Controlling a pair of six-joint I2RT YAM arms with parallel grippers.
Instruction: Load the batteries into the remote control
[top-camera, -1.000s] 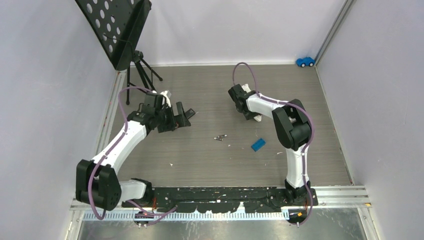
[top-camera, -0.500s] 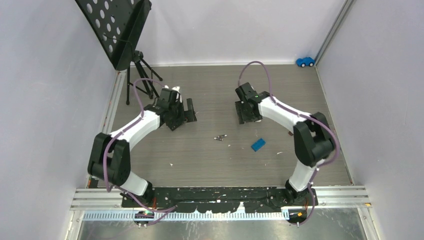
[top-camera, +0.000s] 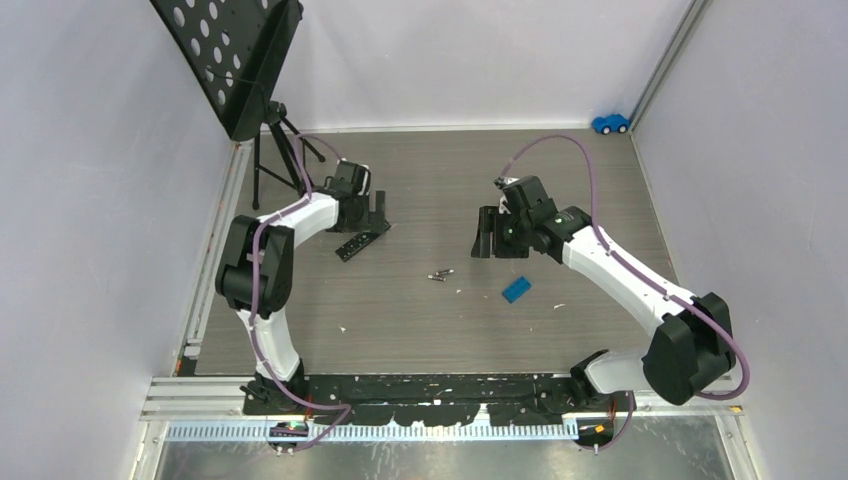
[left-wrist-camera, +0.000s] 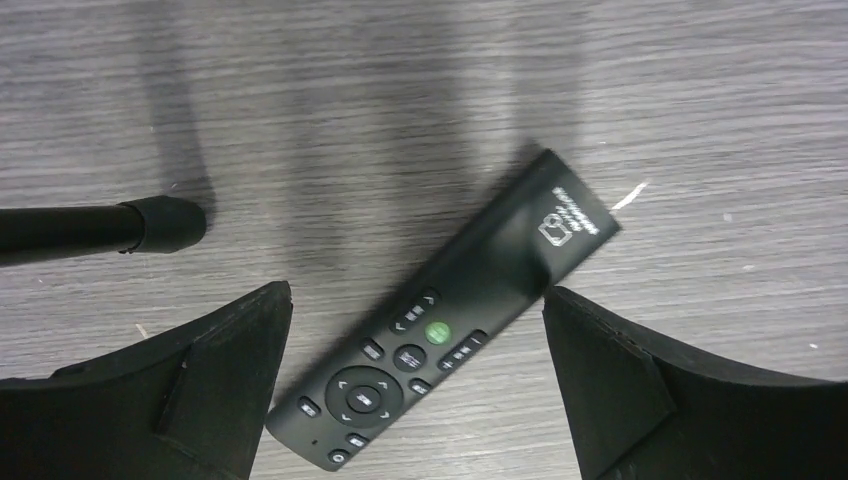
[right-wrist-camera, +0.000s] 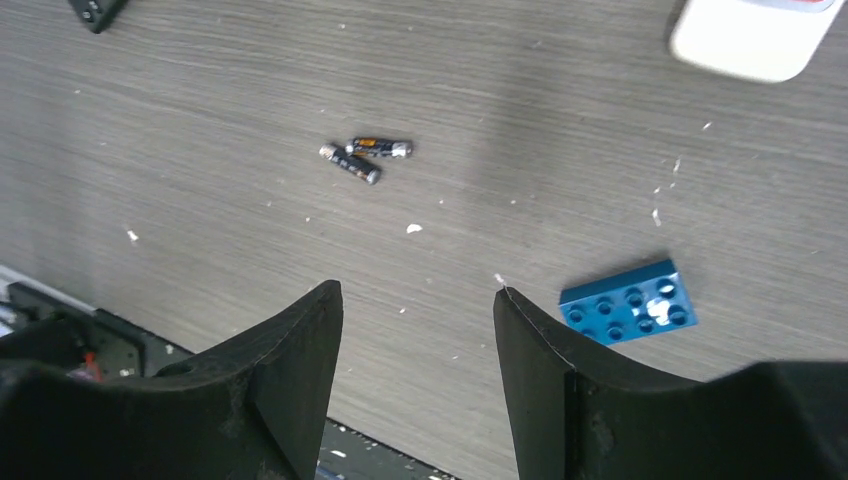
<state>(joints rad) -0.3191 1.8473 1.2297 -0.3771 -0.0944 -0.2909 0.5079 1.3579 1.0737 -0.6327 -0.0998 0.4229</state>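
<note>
Left gripper has come down, right has risen; left pincer (left-wrist-camera: 415, 300) hangs open over remote (left-wrist-camera: 500, 260).

Up and to the left of the batteries (right-wrist-camera: 365, 155), we see only a corner of the black remote (right-wrist-camera: 95, 10); the picture's top edge cuts off the rest. Up and to their right, a white object (right-wrist-camera: 750, 35) is cut off the same way and blurred. We cannot read the batteries' labels or tell their poles. Far to their left, the black rail at the table's edge runs off the frame.
</note>
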